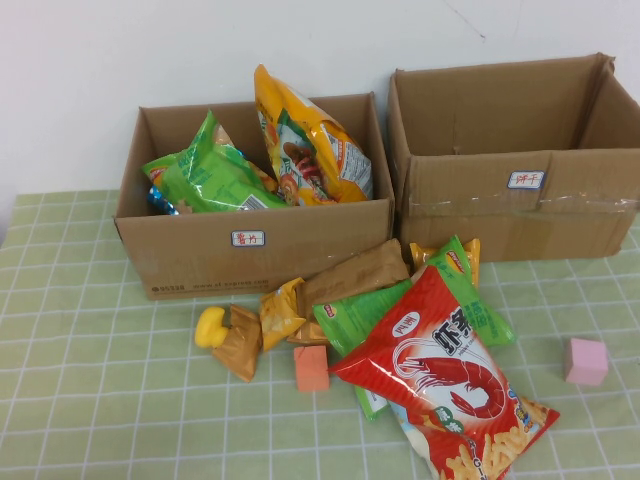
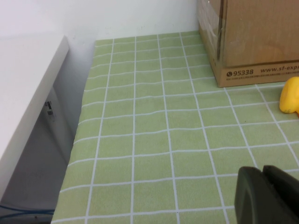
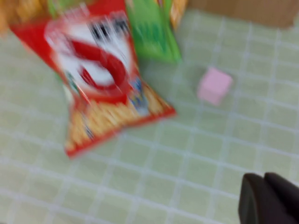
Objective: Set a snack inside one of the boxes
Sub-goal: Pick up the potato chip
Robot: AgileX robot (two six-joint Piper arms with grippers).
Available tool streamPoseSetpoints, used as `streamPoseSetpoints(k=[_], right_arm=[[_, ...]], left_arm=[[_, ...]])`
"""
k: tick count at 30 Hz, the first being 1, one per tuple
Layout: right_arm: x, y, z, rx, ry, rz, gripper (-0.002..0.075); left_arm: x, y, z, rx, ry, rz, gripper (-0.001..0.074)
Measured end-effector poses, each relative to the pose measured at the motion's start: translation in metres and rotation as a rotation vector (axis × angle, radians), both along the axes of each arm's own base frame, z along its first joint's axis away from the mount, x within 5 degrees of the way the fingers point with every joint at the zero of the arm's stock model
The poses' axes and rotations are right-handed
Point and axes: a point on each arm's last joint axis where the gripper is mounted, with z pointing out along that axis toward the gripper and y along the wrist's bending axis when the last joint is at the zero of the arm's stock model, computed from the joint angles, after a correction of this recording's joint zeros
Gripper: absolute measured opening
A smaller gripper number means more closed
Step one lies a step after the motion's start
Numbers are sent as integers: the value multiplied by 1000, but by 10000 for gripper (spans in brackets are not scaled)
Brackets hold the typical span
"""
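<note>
1. a large red shrimp snack bag (image 1: pixel 445 385) is seen lying flat on a green checked tablecloth (image 1: pixel 100 400), at the near end of a heap of snack packets, in front of two open cardboard boxes.
2. the lower box (image 1: pixel 255 215) on the left already holds a green bag (image 1: pixel 205 180) and a yellow-orange bag (image 1: pixel 310 145); the taller taped box (image 1: pixel 515 155) on the right looks empty from the high view.
3. the red bag's long axis is set diagonally: its plain end points up toward the boxes, and the end printed with orange sticks points toward the near right corner of the table.
4. the red bag is partly laid over a green packet (image 1: pixel 425 305); an orange block (image 1: pixel 311 368) sits just beside it and a pink block (image 1: pixel 585 361) well apart to the right.
5. the left gripper (image 2: pixel 266 196) is shown only as a dark edge above bare cloth near the lower box's corner and a yellow toy (image 2: pixel 290 95); whether it is parted cannot be told, and nothing is seen held.
6. the right gripper (image 3: pixel 268 198) is shown the same way, above the cloth near the red bag and the pink block; its opening cannot be told either.
7. risks are judged: the glossy, puffy film could slip from a pinch, the green packet below could be dragged along, and the long bag could be caught on the crowded lower box's rim.
</note>
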Motion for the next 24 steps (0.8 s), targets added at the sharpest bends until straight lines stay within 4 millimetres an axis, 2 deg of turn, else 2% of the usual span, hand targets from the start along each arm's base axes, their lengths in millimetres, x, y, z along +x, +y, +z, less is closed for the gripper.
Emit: streamPoseSetpoints(k=[4,10,16,24], right_arm=[[28,-2,18,-113,128,50,-2],[70,13,22,-116,225,177,-2],[114,57,2,-206,359,355,-2],[145,127,-24,-564,372,412,-2]], left_arm=[[0,0,0,0,0,0,-2],[0,0,0,-2,0,1,-2],[0,0,0,-2,0,1,-2],[0,0,0,-2,0,1,-2]])
